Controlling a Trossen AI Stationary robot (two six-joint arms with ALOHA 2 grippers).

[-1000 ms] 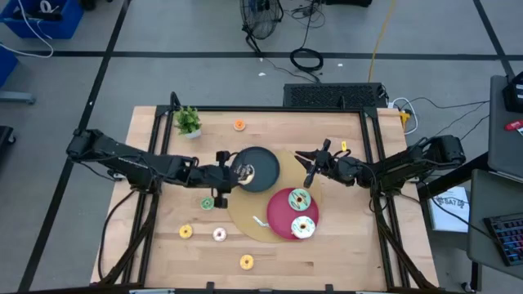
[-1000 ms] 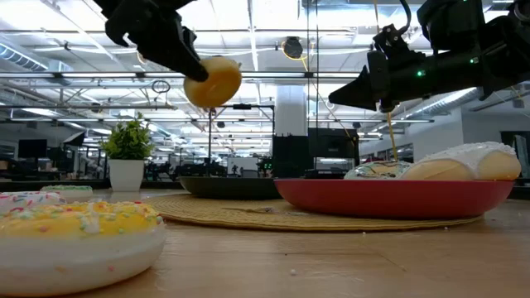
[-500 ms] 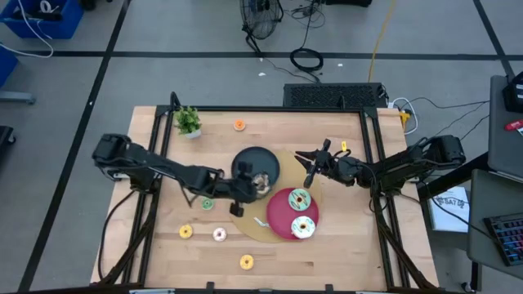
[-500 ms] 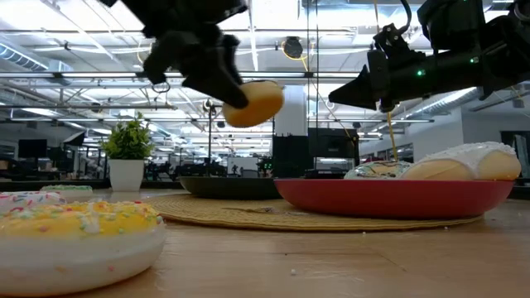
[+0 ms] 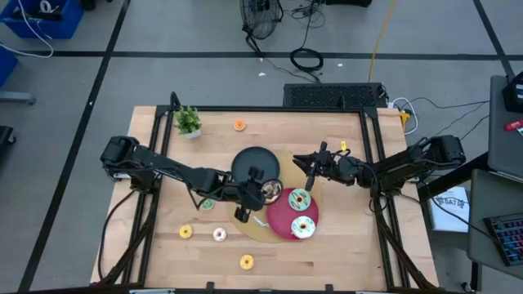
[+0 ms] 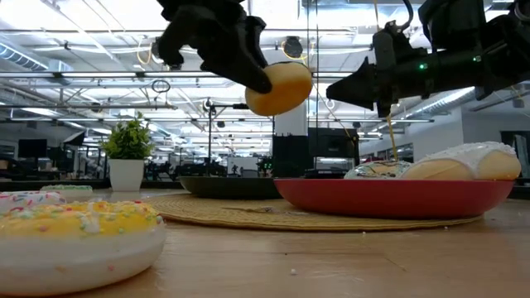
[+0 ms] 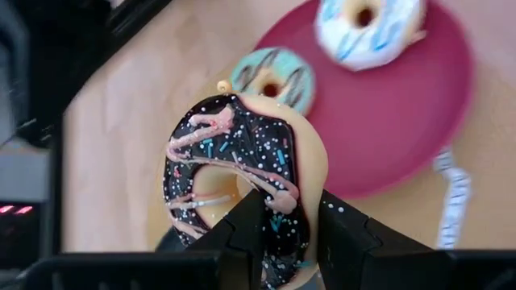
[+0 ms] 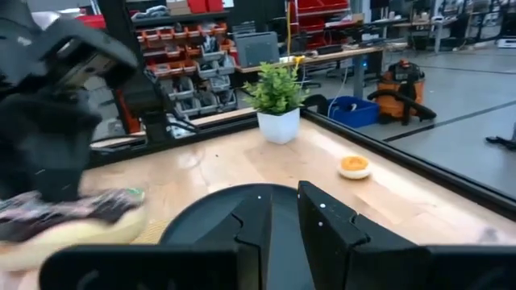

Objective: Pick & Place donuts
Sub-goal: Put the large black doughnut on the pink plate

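Note:
My left gripper (image 5: pixel 260 194) is shut on the chocolate-iced donut (image 7: pixel 234 165) with pink and blue sprinkles, high over the red plate's (image 5: pixel 280 219) left rim. The mint-green donut (image 5: pixel 299 198) and a white-iced donut (image 5: pixel 303 227) lie flat on that red plate. My right gripper (image 5: pixel 307 166) hovers open, holding nothing, over the round mat just right of the black plate (image 5: pixel 249 161). Small donuts lie flat on the wood: orange (image 5: pixel 239 125), green (image 5: pixel 207 203), yellow (image 5: pixel 185 232), pink (image 5: pixel 219 235) and another yellow (image 5: pixel 246 262). My left gripper pinches the chocolate donut's ring (image 7: pixel 284 211) between its two fingers, one finger (image 7: pixel 251 219) on the iced face beside the hole and the other (image 7: pixel 343 235) on the plain underside. The donut is lifted clear (image 6: pixel 279 88) and stands on edge in the hold.
A round woven mat (image 5: pixel 243 222) lies under both plates, with a small white strip (image 5: pixel 260 220) on it. A potted plant (image 5: pixel 188 121) stands at the far left corner. Bare wood lies along the near edge and the right side.
My left gripper has carried the chocolate donut from over the black plate toward the table's right and near side, ending over the red plate's left rim, still shut on it. In the low view the donut has stayed high.

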